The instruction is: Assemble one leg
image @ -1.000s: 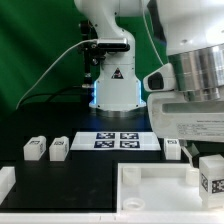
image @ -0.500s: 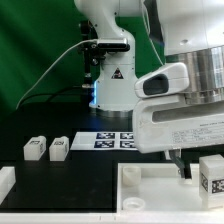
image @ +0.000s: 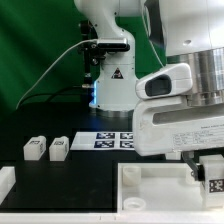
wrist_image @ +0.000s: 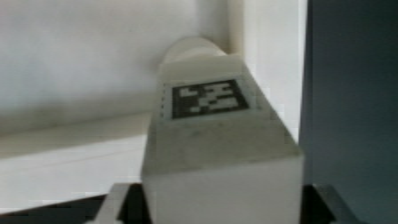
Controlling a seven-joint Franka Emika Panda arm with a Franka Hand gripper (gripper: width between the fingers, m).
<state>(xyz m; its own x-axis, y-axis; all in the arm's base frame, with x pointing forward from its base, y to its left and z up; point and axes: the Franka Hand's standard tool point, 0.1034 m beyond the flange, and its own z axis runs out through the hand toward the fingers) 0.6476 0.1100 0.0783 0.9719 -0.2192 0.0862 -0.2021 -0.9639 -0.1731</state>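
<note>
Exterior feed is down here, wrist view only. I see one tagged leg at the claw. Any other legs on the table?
Observer: Three, the left spare leg and the right spare leg, side by side on the exterior view's left, and one more behind the panel.
Operator: Where does my leg sit?
Observer: The tagged leg stands at the exterior view's right edge, in the white panel's near right corner.
Operator: Marker board near it?
Observer: No, the marker board lies apart, behind the panel, by the robot base.
</note>
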